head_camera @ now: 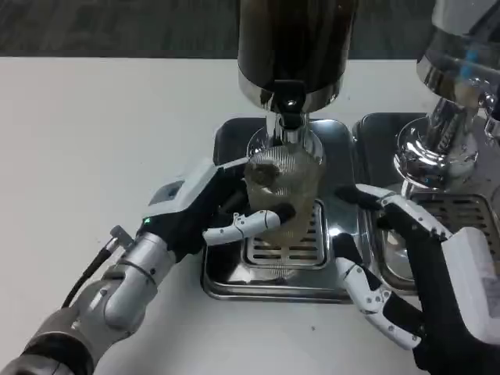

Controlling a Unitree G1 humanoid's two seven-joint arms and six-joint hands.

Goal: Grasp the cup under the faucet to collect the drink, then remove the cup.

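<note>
The cup [283, 186], clear and ribbed, sits tilted just below the faucet [288, 117], above the grille of the drip tray [226, 277]. The left hand [205, 209] is opening around it from the left, fingers [242, 225] wrapped across its front. The right hand [406, 266] hovers near the cup's right side, fingers spread, holding nothing. A second dispenser [445, 117] stands over its own tray to the right on the white table [101, 133].

The cup [283, 187] is tilted above the drip tray [234, 277] under the faucet [287, 117], with a second dispenser [453, 117] at right.
</note>
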